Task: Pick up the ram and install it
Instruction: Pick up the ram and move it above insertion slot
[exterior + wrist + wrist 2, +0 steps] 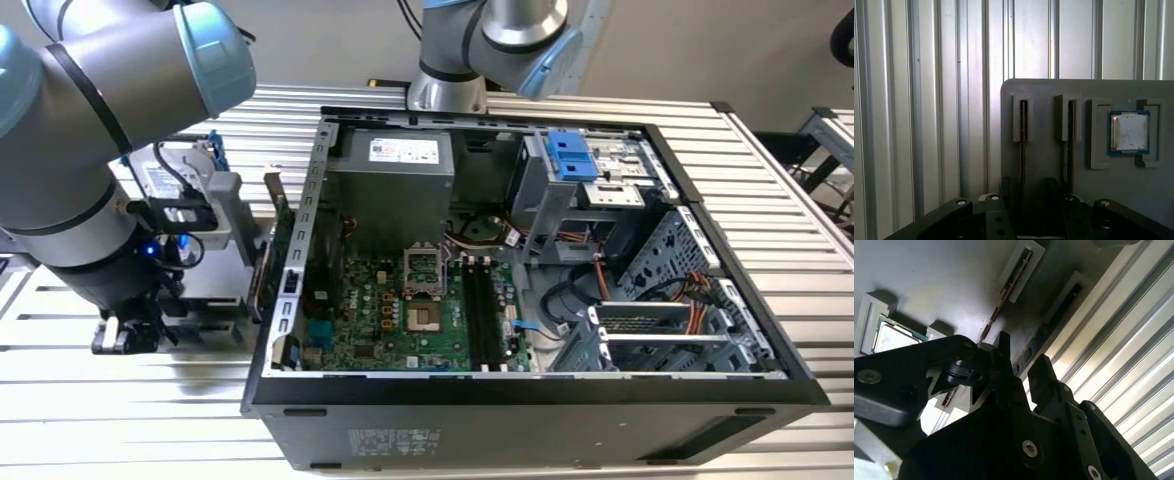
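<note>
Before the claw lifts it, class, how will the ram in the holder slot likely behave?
The ram looks thin and board-like, so probably stiff and light. Standing on edge in its slot, it may bind if pulled askew.

Silver ribbed bench [787, 215] stretched out under me, slats catching bright light; plain grey wall [694, 50] stood behind its far edge, another metal frame [830, 135] past its corner.

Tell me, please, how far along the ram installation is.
Done: nothing shows as installed; the board's slots look empty in the exterior view. In hand: the open gripper is down at the holder, where the ram stands on edge in its pocket, not gripped. Left: the whole pick-up and the install.
</note>
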